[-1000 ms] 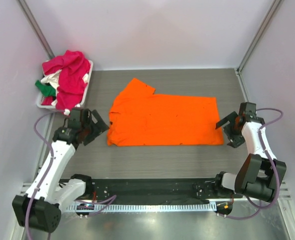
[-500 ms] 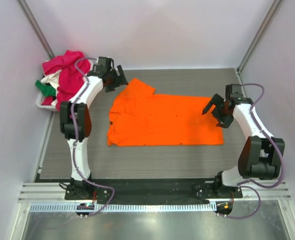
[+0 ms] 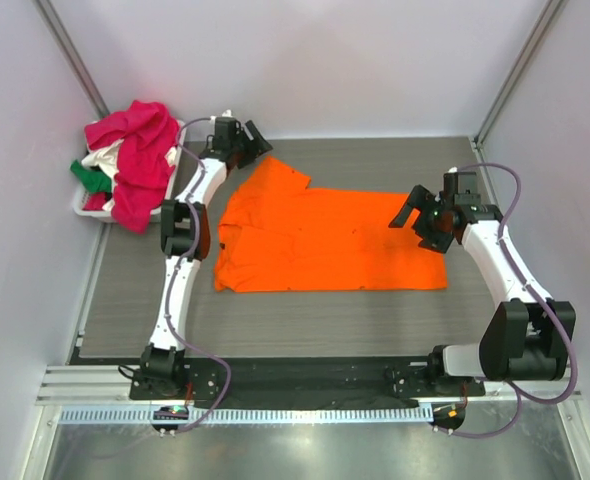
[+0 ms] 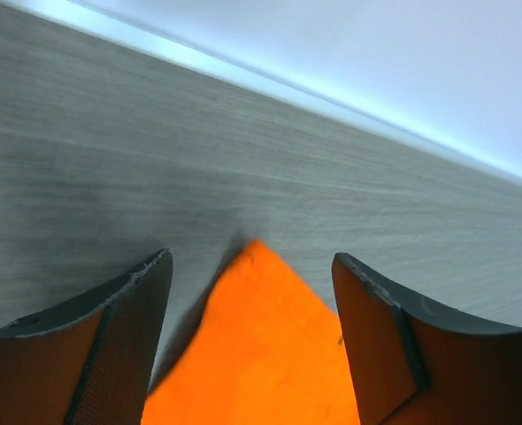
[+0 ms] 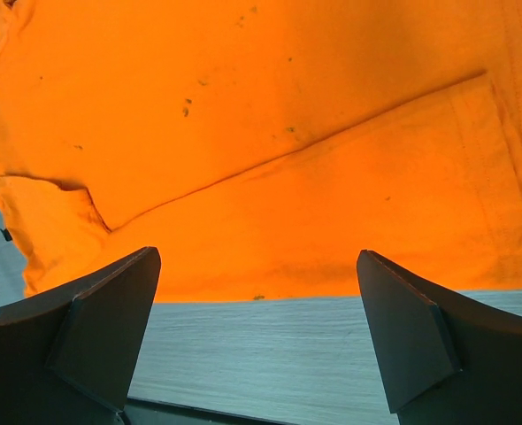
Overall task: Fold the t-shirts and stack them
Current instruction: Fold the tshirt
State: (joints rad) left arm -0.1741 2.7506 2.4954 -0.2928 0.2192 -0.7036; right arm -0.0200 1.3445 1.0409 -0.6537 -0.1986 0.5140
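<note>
A: Bright orange cotton t-shirt w/ small dark specks. Where's it sit?

B: Flat, mid-table, long axis left-right. One pointed corner sticks out at the far left. Right wrist view shows a flap lying over the body, so prob. part-folded.

A: How will it handle?

B: My guess: light, limp, no stiffness. It'll drape and drag if lifted by one point. Not fragile or slick, but thin layers could be pinched together by mistake. Best hold looks like corners or hem edge, both ends lifted together.

A: Fingers?

B: Left gripper is at that far-left corner, fingers apart, orange tip between them, nothing pinched. Right gripper is over the shirt's right end, spread wide, holding nothing. Can't tell if the left touches the cloth; the right doesn't.

A: Other shirts?

B: Heaped in a white plastic basket, far-left corner: magenta-pink shirt on top and spilling over the rim, white shirt and green shirt under it. Well apart from the orange one. Grey wood-grain table underneath all.
</note>
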